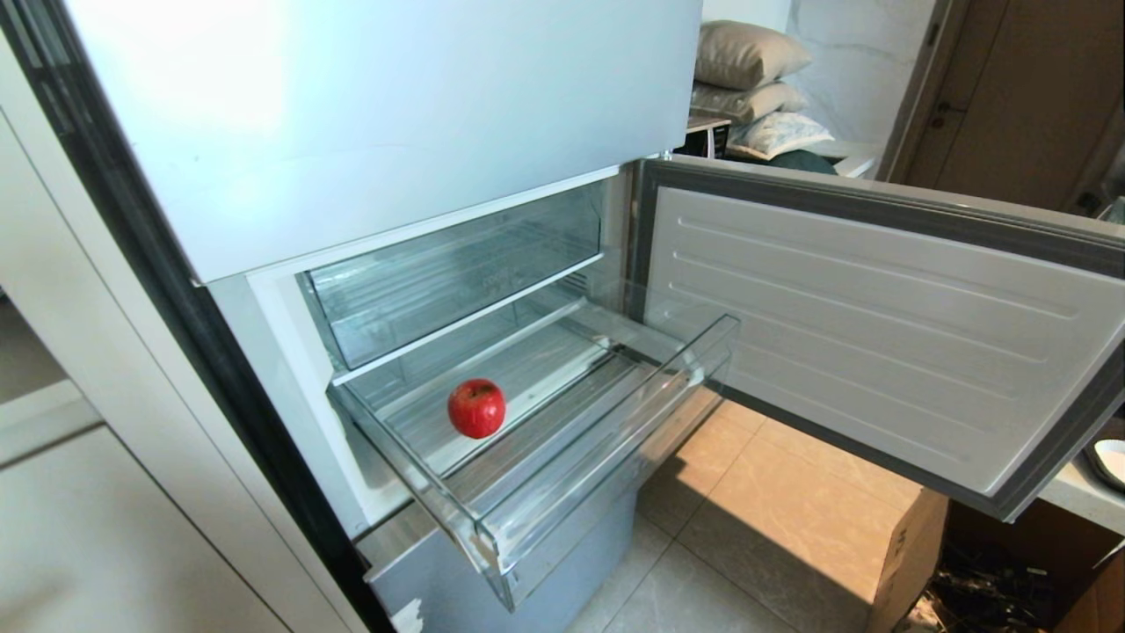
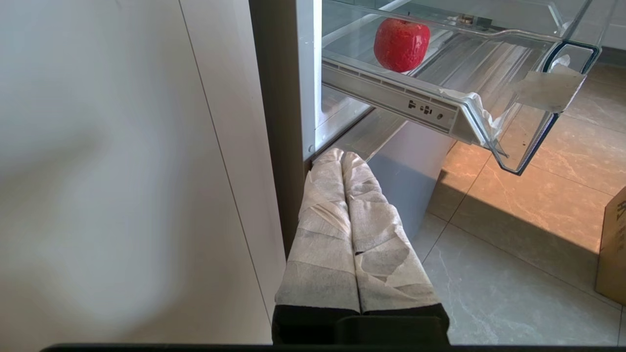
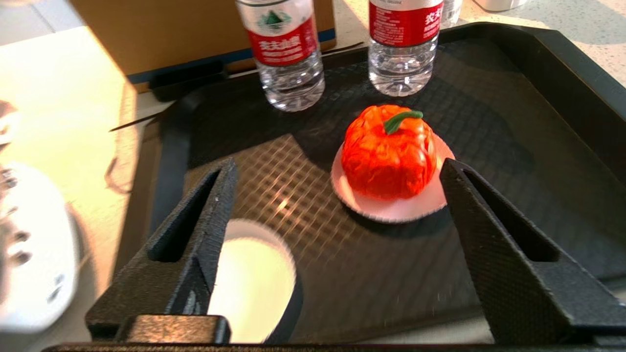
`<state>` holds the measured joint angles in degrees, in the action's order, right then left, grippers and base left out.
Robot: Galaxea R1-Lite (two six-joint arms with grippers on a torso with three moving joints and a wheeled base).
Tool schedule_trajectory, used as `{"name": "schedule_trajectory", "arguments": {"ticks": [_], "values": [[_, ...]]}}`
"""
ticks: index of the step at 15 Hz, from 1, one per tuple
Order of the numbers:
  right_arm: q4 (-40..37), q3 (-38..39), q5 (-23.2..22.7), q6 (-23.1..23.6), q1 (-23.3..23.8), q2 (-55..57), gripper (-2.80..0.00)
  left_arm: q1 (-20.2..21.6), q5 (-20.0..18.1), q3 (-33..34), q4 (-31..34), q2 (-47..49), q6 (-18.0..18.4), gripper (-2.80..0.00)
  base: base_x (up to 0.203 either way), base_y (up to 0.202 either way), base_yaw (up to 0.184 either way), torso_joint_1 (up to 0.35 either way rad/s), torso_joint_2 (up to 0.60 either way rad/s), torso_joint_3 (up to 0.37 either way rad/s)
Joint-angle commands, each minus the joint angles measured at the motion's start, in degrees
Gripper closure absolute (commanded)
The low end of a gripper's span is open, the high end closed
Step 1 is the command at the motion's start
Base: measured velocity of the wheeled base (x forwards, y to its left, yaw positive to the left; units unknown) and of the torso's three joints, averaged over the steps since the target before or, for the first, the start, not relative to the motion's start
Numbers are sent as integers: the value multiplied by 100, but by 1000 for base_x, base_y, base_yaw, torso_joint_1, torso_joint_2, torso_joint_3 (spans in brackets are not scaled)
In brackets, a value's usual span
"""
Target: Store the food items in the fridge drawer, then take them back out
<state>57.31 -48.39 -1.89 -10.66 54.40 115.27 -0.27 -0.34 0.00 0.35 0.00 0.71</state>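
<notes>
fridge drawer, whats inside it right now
One red apple sits on the ribbed floor of the pulled-out fridge drawer; nothing else shows inside. The drawer's back end, under the compartment above, is partly hidden.

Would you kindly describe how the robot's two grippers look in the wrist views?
The left gripper has two long fingers wrapped in pale grey-white cloth tape, creased and layered, above a black base. The right gripper is bare: two black, wedge-shaped fingers with a rough, grainy textured surface and a triangular cut-out slot in each. No cables or markings show on either.
</notes>
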Motion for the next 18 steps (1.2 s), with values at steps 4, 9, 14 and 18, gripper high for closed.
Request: {"name": "schedule_trajectory", "arguments": {"ticks": [4,9,14,18], "values": [[34,-604,369,76,23,829,-280,0,-1,0,0,9,0,0,0,0,0,0,0,0],[262,-1270,370,255,102,1577,-280,0,-1,0,1,9,0,0,0,0,0,0,0,0],[280,-1795,390,257,168,2061,-280,0,-1,0,0,9,0,0,0,0,0,0,0,0],[280,-1928,385,266,227,2294,-280,0,-1,0,7,9,0,0,0,0,0,0,0,0]]}}
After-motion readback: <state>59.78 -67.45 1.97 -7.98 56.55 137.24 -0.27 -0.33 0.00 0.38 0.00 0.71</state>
